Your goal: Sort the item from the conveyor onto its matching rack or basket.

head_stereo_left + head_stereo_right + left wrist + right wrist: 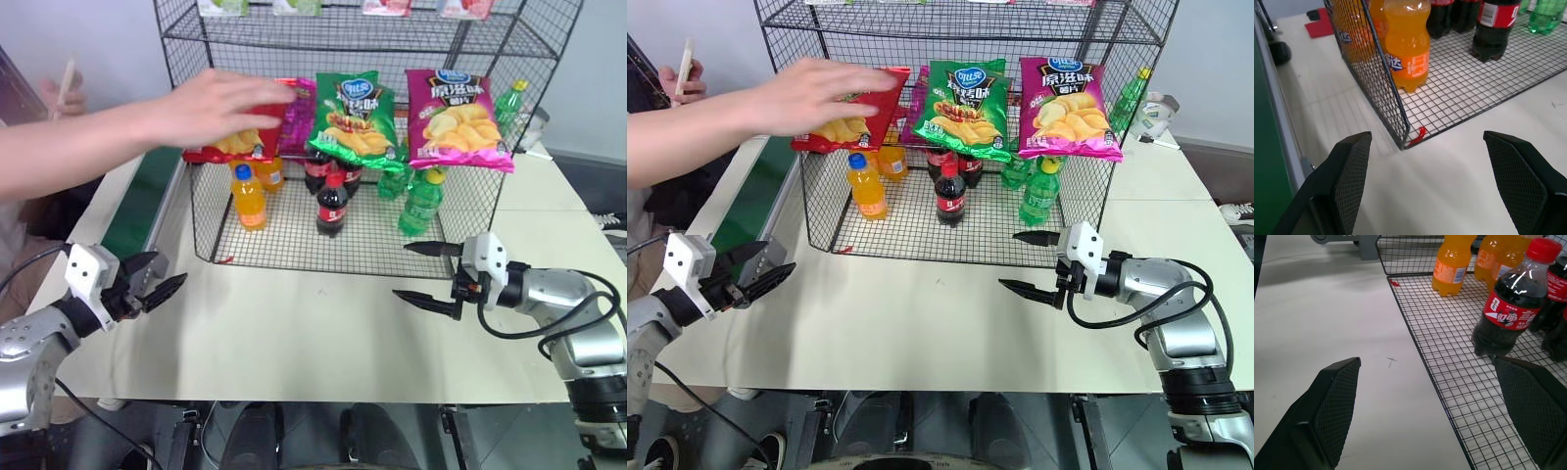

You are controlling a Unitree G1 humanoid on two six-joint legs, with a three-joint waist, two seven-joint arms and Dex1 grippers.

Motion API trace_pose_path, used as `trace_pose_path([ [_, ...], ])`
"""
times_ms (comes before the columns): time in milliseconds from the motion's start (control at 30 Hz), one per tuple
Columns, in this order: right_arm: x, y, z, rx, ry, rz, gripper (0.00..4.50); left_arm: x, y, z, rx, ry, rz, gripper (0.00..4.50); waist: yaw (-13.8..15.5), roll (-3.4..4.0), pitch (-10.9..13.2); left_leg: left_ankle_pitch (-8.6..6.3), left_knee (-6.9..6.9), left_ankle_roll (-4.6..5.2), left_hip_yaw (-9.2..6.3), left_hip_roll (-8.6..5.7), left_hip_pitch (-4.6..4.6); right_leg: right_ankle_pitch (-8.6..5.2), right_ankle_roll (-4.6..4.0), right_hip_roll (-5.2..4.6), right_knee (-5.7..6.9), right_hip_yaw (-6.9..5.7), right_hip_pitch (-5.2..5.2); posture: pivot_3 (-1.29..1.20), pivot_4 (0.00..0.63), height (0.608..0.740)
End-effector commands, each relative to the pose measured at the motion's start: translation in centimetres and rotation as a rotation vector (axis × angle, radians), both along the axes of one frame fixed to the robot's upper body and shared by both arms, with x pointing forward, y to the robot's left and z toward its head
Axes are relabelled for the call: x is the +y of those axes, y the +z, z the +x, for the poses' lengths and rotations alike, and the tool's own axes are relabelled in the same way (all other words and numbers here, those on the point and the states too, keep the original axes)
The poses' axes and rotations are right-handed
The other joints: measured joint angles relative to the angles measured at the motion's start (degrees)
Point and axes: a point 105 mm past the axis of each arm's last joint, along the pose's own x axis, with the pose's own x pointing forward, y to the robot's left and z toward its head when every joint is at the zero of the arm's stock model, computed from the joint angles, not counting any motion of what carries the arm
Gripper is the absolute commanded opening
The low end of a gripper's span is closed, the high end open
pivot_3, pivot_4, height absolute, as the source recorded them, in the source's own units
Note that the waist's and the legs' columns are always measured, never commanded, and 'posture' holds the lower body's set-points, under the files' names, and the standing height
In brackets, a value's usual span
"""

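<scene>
Both grippers hang over the near part of the white table (pixel 323 333) with nothing between their fingers. The left gripper (pixel 157 284) sits near the table's left edge, its black fingers spread wide and aimed toward the rack's near-left corner; the left wrist view confirms the gap, with bare tabletop between the two pads. The right gripper (pixel 428 274) hovers over the table near its right side, just in front of the rack's near edge, fingers likewise fully spread and pointing left, touching nothing. Along the table's left edge runs the conveyor (pixel 137 201), a dark-green belt with a pale rail. Beyond the grippers stands the rack (pixel 294 240), a black wire-mesh unit resting on the table; its bottom tier carries orange soda bottles (pixel 249 196) at the left, cola bottles (pixel 332 204) in the middle and green bottles (pixel 421 204) at the right. On the tier above, the green chip bag (pixel 355 119) lies in the middle, face toward the camera, its long axis running front to back with the logo end farthest and the near end tipped downward over the tier's front edge. A magenta chip bag (pixel 458 117) lies just to its right. To its left, a person's hand (pixel 211 103) reaches over a red chip bag (pixel 245 137).
</scene>
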Motion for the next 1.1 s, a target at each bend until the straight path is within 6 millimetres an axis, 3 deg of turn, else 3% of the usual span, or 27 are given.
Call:
trace_pose_path([
  [33, 0.39, 0.62, 0.08, -0.030, 0.021, 0.005, 4.48, -0.39, 2.14, 0.04, -0.067, -0.049, -0.035, 3.90, 0.0, 0.00, 0.0, 0.00, 0.00, 0.00, 0.00, 0.00, 0.00, 0.00, 0.00, 0.00, 0.00, 0.00, 0.01, 0.00, 0.150, 0.739],
  [1100, 0.51, 0.50, -0.03, -0.049, 0.012, -0.010, 4.48, -0.37, 2.78, 0.83, -0.141, -0.036, -0.004, 3.90, -0.1, 0.00, 0.0, 0.00, 0.00, 0.00, 0.00, 0.01, 0.00, 0.00, 0.00, 0.02, 0.04, 0.01, -0.03, 0.00, 0.150, 0.739],
])
